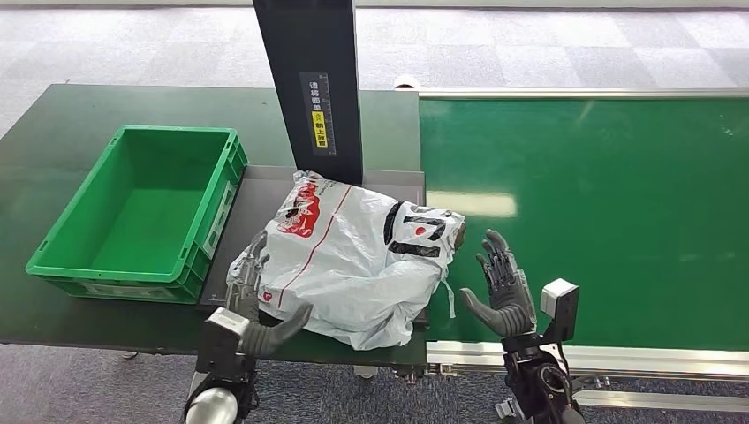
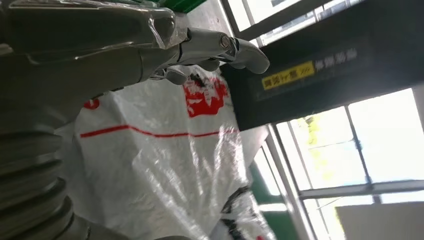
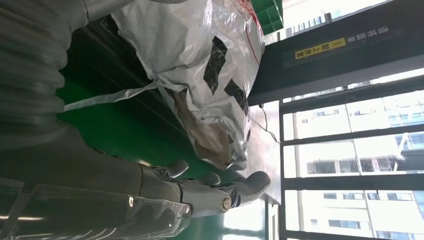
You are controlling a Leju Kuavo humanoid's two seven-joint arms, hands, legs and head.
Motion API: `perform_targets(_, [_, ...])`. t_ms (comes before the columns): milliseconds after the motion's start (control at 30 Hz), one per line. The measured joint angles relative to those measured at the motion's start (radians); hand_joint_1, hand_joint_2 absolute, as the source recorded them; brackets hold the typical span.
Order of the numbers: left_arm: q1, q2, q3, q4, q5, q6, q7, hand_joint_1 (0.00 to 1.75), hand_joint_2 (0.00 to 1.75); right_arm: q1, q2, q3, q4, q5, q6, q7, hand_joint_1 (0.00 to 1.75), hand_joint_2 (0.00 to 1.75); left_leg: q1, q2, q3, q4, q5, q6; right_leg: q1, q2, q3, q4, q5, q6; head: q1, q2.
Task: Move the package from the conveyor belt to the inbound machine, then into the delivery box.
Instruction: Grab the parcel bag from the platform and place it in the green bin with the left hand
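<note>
On the dark plate of the inbound machine [image 1: 265,190], at the foot of its black upright column [image 1: 309,84], lies the package [image 1: 349,256], a crumpled white plastic bag with red and black print, its right edge hanging over toward the green conveyor belt [image 1: 601,212]. The left hand [image 1: 256,305] is open above the package's near left corner, fingers up and the thumb in front of the bag; it does not grip the bag, and the left wrist view shows the fingers [image 2: 225,47] lying extended close over the plastic. The right hand [image 1: 499,283] stands over the belt just beside the package's right end, apart from it, fingers spread and upright with nothing in them. The green delivery box [image 1: 141,212] sits to the left of the plate, touching its edge, on the dark green table [image 1: 53,132].
</note>
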Motion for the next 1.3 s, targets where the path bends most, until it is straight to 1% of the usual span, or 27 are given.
perform_targets(67, [-0.017,-0.001,-0.038,0.040,-0.154,0.027,0.049,0.00,1.75,0.020,-0.001,-0.023,-0.024,0.023,-0.001,-0.004,0.00,1.75,0.000,0.000,0.000,0.000,0.000,0.000,0.000,0.000,0.000,0.000,0.000,0.000,0.000,0.000])
perform_targets(133, [-0.038,-0.003,-0.074,0.082,-0.259,0.053,0.082,0.00,1.75,0.037,-0.001,-0.041,-0.051,0.036,-0.001,-0.005,0.00,1.75,0.000,0.001,0.000,0.000,0.000,0.000,0.000,0.000,0.000,0.000,0.000,0.000,0.000,0.000])
perform_targets(200, [-0.055,-0.006,-0.099,0.114,-0.301,0.067,0.097,0.00,1.75,0.048,-0.001,-0.055,-0.072,0.041,0.000,-0.005,0.00,1.75,0.000,0.001,0.000,0.000,0.000,0.000,0.000,0.000,0.000,0.000,0.000,0.000,0.000,0.000])
perform_targets(300, [-0.071,-0.008,-0.118,0.145,-0.322,0.075,0.109,0.00,1.75,0.057,-0.001,-0.069,-0.093,0.042,0.000,-0.004,0.00,1.75,0.000,0.001,0.000,0.000,0.000,0.000,0.000,0.000,0.000,0.000,0.000,0.000,0.000,0.000])
perform_targets(367, [-0.081,-0.008,-0.130,0.163,-0.379,0.095,0.141,0.00,1.75,0.061,-0.001,-0.076,-0.100,0.043,0.000,-0.004,0.00,1.75,0.000,0.001,0.000,0.000,0.000,0.000,0.000,0.000,0.000,0.000,0.000,0.000,0.000,0.000])
perform_targets(433, [-0.097,-0.009,-0.144,0.187,-0.479,0.129,0.200,0.00,1.75,0.065,-0.001,-0.082,-0.109,0.043,0.000,-0.004,0.00,1.75,0.000,0.000,0.000,0.000,0.000,0.000,0.000,0.000,0.000,0.000,0.000,0.000,0.000,0.000])
perform_targets(533, [-0.142,-0.017,-0.157,0.253,-0.632,0.174,0.321,0.00,1.75,0.075,0.001,-0.096,-0.134,0.050,-0.005,0.000,0.00,1.75,0.000,0.000,0.000,0.000,0.000,0.000,0.000,0.000,0.000,0.000,0.000,0.000,0.000,0.000])
perform_targets(567, [-0.158,-0.020,-0.158,0.279,-0.672,0.180,0.359,0.08,1.75,0.079,0.004,-0.101,-0.142,0.055,-0.007,0.002,0.00,1.75,0.000,0.000,0.000,0.000,0.000,0.000,0.000,0.000,0.000,0.000,0.000,0.000,0.000,0.000])
perform_targets(600, [-0.173,-0.024,-0.158,0.304,-0.700,0.182,0.390,0.45,1.75,0.083,0.006,-0.107,-0.150,0.062,-0.010,0.005,0.00,1.75,0.000,0.001,0.000,0.000,0.000,0.000,0.000,0.000,0.001,0.000,0.000,0.000,0.000,0.000])
perform_targets(633, [-0.187,-0.028,-0.157,0.328,-0.714,0.181,0.410,0.86,1.75,0.087,0.009,-0.111,-0.156,0.069,-0.012,0.007,0.00,1.75,0.000,0.001,0.000,0.000,0.000,0.000,0.000,0.000,0.001,0.000,0.000,0.000,0.000,0.000])
perform_targets(667, [-0.198,-0.032,-0.155,0.349,-0.718,0.180,0.422,1.28,1.75,0.090,0.011,-0.115,-0.162,0.077,-0.014,0.008,0.00,1.75,0.000,0.001,0.000,0.000,0.000,0.000,0.000,0.000,0.001,0.000,0.000,0.000,0.000,0.000])
perform_targets(700, [-0.207,-0.036,-0.150,0.369,-0.716,0.180,0.428,1.64,1.75,0.093,0.014,-0.119,-0.166,0.085,-0.017,0.010,0.00,1.75,0.000,0.001,0.000,0.000,0.000,0.000,0.000,0.000,0.001,0.000,0.000,0.000,0.000,0.000])
perform_targets(733, [-0.214,-0.039,-0.144,0.386,-0.712,0.180,0.430,1.71,1.75,0.095,0.016,-0.123,-0.170,0.092,-0.020,0.010,0.00,1.75,0.000,0.001,0.000,0.000,0.000,0.000,0.000,0.000,0.000,0.000,0.000,0.000,0.000,0.000])
perform_targets(800, [-0.228,-0.046,-0.131,0.418,-0.713,0.184,0.431,1.75,1.75,0.096,0.021,-0.131,-0.177,0.102,-0.024,0.013,0.00,1.75,0.000,0.000,0.000,0.000,0.000,0.000,0.000,0.000,0.000,0.000,0.000,0.000,0.000,0.000])
perform_targets(933, [-0.249,-0.053,-0.114,0.460,-0.734,0.208,0.431,1.75,1.75,0.097,0.031,-0.146,-0.186,0.114,-0.025,0.021,0.00,1.75,0.000,0.001,0.000,0.000,0.000,0.000,0.000,0.000,0.001,0.000,0.000,0.000,0.000,0.000])
perform_targets(1133, [-0.255,-0.063,-0.101,0.476,-0.731,0.221,0.410,1.75,1.75,0.097,0.040,-0.161,-0.200,0.121,-0.028,0.028,0.00,1.75,0.000,0.000,0.001,0.000,0.000,0.000,0.000,0.000,0.001,0.000,0.000,0.000,0.000,0.000])
perform_targets(1233, [-0.254,-0.066,-0.095,0.474,-0.699,0.240,0.368,1.75,1.75,0.099,0.043,-0.167,-0.203,0.122,-0.030,0.030,0.00,1.75,0.000,0.000,0.001,0.000,0.000,0.000,0.000,0.000,0.002,0.000,0.000,0.000,0.000,0.000])
perform_targets(1300, [-0.248,-0.067,-0.090,0.461,-0.630,0.288,0.285,1.75,1.75,0.101,0.044,-0.169,-0.208,0.123,-0.034,0.031,0.00,1.75,0.000,0.001,0.001,0.000,0.000,0.000,0.000,0.000,0.001,0.000,0.000,0.000,0.000,0.000])
